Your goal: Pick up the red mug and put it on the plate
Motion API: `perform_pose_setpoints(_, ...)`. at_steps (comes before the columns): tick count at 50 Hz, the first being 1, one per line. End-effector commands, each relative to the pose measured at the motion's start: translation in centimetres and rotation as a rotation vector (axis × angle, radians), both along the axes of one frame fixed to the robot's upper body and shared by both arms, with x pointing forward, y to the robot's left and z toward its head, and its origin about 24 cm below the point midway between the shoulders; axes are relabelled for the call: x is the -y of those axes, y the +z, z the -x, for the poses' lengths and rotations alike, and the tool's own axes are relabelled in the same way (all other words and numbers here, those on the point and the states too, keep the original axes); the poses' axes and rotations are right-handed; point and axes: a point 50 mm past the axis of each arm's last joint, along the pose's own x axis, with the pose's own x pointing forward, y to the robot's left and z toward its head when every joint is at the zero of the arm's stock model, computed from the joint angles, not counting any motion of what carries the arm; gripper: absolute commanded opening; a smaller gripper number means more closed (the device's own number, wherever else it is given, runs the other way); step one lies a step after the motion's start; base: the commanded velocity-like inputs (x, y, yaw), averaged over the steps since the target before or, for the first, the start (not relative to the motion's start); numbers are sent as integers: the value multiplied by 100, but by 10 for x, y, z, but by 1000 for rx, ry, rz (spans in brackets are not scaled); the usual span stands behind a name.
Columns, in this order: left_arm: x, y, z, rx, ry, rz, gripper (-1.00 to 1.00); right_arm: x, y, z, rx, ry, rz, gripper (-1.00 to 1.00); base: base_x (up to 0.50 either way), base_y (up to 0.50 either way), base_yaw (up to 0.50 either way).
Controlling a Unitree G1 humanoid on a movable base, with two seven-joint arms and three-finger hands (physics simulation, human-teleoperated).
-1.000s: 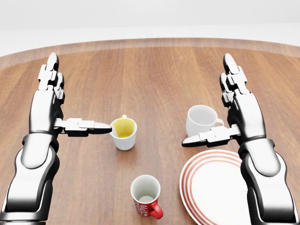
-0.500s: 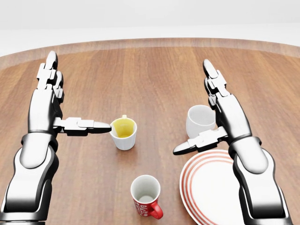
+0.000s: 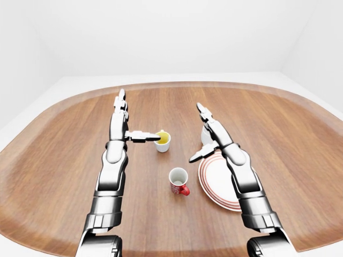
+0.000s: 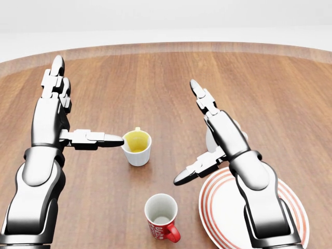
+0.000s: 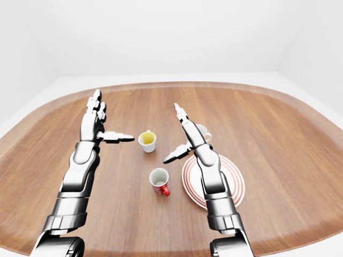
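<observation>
Now the right hand (image 4: 207,135) is wide open and empty above the tabletop (image 4: 155,78); reaching for the red mug (image 4: 162,217), its thumb may tip it

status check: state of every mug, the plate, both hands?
red mug: upright on the table, empty, ungrasped, handle toward the view's lower right.
yellow-lined mug: upright; left thumb tip right beside its rim.
white mug: upright, mostly hidden by the right arm.
plate: flat, nothing on it, right forearm above.
left hand: open, holding nothing.
right hand: open, holding nothing, between the mugs.
</observation>
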Motion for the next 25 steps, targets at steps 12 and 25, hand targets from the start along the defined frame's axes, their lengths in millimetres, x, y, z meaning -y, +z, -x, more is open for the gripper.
perform_pose_setpoints(12,-2,1,0,4,1,3,100,-27,-29,-2,-113,58,92,100,0,0,0)
perform_pose_setpoints(25,-3,1,0,1,3,6,100,-35,-44,-2,-171,67,117,100,0,0,0)
